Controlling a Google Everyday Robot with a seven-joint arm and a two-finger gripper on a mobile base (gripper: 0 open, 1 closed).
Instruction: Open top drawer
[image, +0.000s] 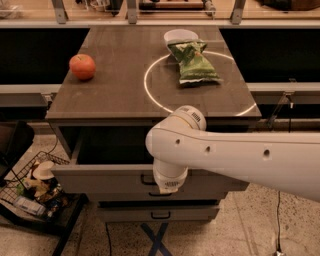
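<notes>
Saw a countertop (115, 95) just above the top drawer (100, 177), found that drawer pulled well out, the gripper (170, 186) at its front handle (147, 179), grip not discernible, judged little left.

The place was probably a robotics test lab rather than a home. A grey cabinet (115, 95) bore a white circle (146, 82) marked on its top, with an apple (82, 66), a green snack bag (194, 63) and a white bowl (180, 36) set out like props. A loose cable (278, 220) trailed over the speckled floor (240, 230), and a wire basket (22, 170) of oddments stood beside the cabinet. The gripper (166, 187) hung at the front of the pulled-out top drawer (100, 177), below the white arm (240, 160).
</notes>
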